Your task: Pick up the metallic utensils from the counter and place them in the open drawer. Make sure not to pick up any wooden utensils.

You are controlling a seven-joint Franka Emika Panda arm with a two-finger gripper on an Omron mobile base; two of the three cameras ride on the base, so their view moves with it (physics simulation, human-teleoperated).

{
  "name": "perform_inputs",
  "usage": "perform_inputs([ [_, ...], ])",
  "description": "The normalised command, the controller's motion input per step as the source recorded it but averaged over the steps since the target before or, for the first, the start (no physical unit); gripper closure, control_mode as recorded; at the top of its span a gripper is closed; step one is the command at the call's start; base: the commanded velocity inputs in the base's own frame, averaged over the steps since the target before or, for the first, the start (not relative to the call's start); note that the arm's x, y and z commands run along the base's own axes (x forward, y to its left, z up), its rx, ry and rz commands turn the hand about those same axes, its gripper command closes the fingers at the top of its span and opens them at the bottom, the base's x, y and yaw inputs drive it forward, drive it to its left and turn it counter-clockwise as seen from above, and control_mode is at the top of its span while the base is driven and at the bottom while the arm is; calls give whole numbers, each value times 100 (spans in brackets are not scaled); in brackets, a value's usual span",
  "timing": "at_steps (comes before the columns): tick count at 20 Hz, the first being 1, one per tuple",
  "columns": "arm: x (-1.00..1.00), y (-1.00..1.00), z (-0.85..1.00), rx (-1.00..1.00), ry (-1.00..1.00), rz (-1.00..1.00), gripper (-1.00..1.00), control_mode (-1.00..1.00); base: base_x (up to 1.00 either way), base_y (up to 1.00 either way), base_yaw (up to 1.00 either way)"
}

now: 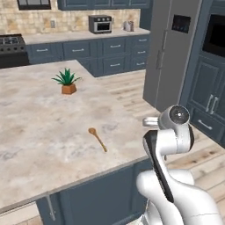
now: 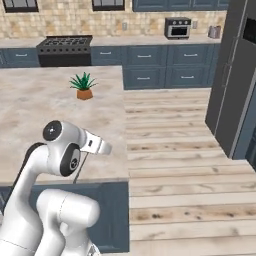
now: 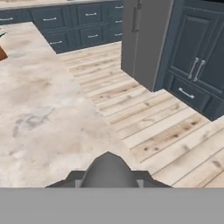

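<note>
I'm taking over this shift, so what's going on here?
The white arm is at the island counter's edge, there to sort utensils for a drawer. The wooden spoon, which should stay, lies untouched on the stone, short of a potted plant. Whether the arm's fingers grip anything can't be told.

Counter point(image 3: 48, 118) fills left; wood floor point(image 3: 157, 127) centre-right; fridge point(image 3: 146, 39) and blue cabinets point(image 3: 197, 65) upper right.
</note>
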Motion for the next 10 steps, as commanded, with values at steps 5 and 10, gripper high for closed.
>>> perform_inputs([
  [5,0,0,0,0,0,0,100,100,36,-100,0],
  [10,0,0,0,0,0,0,100,100,69,-100,0],
])
